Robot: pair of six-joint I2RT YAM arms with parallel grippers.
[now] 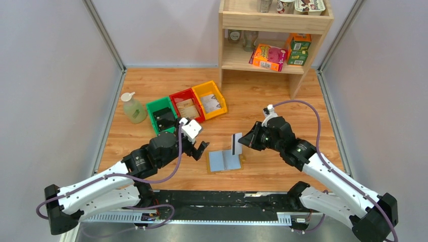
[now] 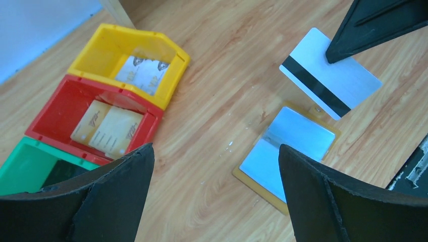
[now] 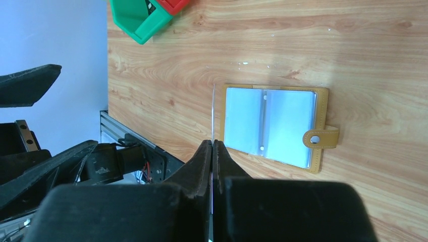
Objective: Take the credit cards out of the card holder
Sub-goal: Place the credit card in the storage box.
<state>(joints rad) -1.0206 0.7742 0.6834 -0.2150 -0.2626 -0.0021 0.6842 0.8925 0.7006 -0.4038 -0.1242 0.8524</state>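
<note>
The mustard-yellow card holder (image 1: 225,161) lies open on the wood floor, pale blue-grey pockets up; it also shows in the left wrist view (image 2: 287,151) and the right wrist view (image 3: 270,126). My right gripper (image 1: 244,141) is shut on a whitish credit card with a dark stripe (image 1: 235,143), held on edge above the holder's right side. The card shows flat in the left wrist view (image 2: 330,80) and edge-on in the right wrist view (image 3: 213,113). My left gripper (image 1: 198,146) is open and empty, left of the holder.
Green (image 1: 162,115), red (image 1: 186,105) and yellow (image 1: 209,99) bins stand in a row at the back left, holding packets. A soap bottle (image 1: 133,108) stands left of them. A wooden shelf unit (image 1: 275,35) with boxes stands at the back.
</note>
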